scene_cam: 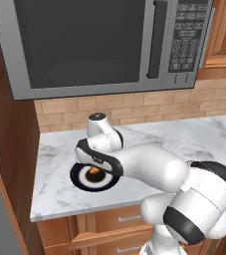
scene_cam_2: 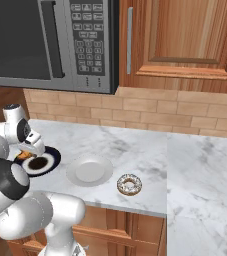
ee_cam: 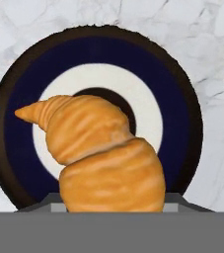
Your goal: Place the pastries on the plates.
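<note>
Item, gripper: you have it low over the left end of the marble counter, under the microwave. Its jaws are part-way closed, clamped on the croissant, which sits between them and rises up through the middle of the hand view.

Item, croissant: golden-brown, ridged, one pointed tip reaching to the left in the hand view. You see it from the left base view as a small orange patch beneath the hand, over the middle of the navy plate. Whether it touches the plate, you cannot tell.

Item, navy plate: dark rim, navy band, white ring, dark centre. It lies directly under the gripper, near the counter's front edge.

Item, white plate: plain, just to the right of the navy plate, apart from it, nothing on it.

Item, doughnut: ring with pale speckled icing, flat on the counter just right of the white plate, close to the front edge, not on either plate.
</note>
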Robot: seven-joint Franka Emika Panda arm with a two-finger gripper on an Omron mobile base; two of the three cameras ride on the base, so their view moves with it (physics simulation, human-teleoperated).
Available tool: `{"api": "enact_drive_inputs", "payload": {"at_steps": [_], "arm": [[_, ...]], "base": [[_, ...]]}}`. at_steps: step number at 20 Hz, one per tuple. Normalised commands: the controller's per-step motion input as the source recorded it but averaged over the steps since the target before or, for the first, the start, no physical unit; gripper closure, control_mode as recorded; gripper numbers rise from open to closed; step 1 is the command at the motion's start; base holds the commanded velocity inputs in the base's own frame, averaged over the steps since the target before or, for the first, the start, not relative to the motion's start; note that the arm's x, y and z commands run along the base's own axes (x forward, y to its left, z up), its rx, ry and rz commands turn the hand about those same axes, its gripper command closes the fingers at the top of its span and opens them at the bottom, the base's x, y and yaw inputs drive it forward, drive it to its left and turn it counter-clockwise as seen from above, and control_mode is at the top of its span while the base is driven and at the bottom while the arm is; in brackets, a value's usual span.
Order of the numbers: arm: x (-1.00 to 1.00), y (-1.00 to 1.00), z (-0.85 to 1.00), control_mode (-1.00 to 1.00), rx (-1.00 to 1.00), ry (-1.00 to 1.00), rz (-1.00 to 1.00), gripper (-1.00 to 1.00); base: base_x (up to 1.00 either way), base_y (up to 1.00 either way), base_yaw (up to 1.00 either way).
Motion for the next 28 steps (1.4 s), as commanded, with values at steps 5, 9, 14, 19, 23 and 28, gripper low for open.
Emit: {"api": "enact_drive_inputs", "payload": {"at_steps": [5, 9, 14, 19, 23, 28], "arm": [[0.0, 0.0, -0.28, -1.0, -0.04, 0.0, 0.0, 1.0], [0.06, 0.0, -0.21, -1.0, -0.02, -0.01, 0.0, 1.0], [0.11, 0.0, -0.21, -1.0, 0.0, -0.02, 0.0, 1.0], [0.1, 0.0, -0.11, -1.0, 0.0, -0.06, 0.0, 1.0], [0.08, 0.0, -0.17, -1.0, 0.0, -0.07, 0.0, 1.0], [0.0, 0.0, -0.16, -1.0, 0.0, 0.0, 0.0, 1.0]], "base": [[0.0, 0.0, 0.0], [0.0, 0.0, 0.0], [0.0, 0.0, 0.0], [0.0, 0.0, 0.0], [0.0, 0.0, 0.0], [0.0, 0.0, 0.0]]}}
